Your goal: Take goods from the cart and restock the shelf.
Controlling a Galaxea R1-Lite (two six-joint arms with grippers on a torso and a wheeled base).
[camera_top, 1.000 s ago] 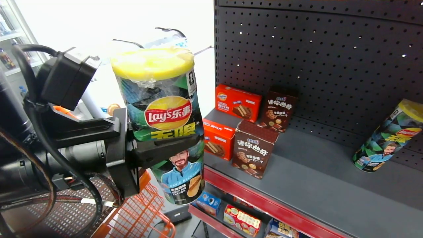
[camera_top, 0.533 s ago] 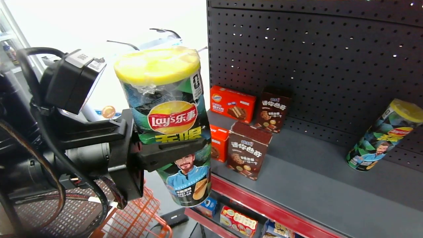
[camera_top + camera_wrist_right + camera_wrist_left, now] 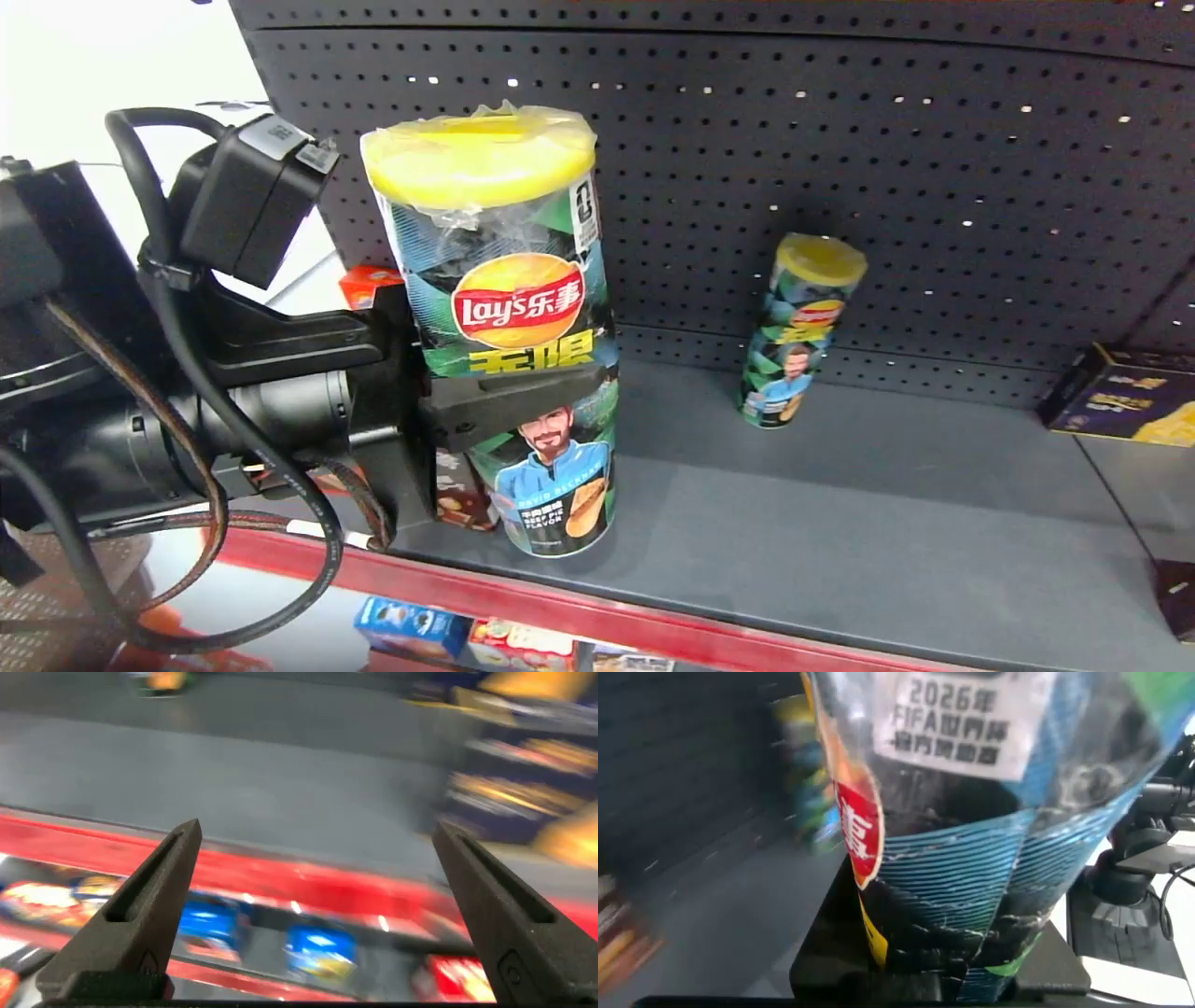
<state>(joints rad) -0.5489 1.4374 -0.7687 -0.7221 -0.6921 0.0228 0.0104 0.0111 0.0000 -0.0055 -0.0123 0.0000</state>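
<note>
Likely the placing step: the left hand grips a yellow-lidded chip canister upright at the shelf front, a second canister at its 2 o'clock; next, probably lower and release.

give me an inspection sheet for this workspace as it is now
surface: grey shelf with a red front edge
job's things: held can upright over the shelf front, contact cannot be told; second can stands by the pegboard
clutter: orange box and brown box behind the left arm; dark box at the shelf's right end
grippers: left gripper fingers shut on the held can's middle; right gripper open, holding nothing, near the shelf edge
cables: black cable loops along the left arm
surroundings: boxed goods on the level below
</note>
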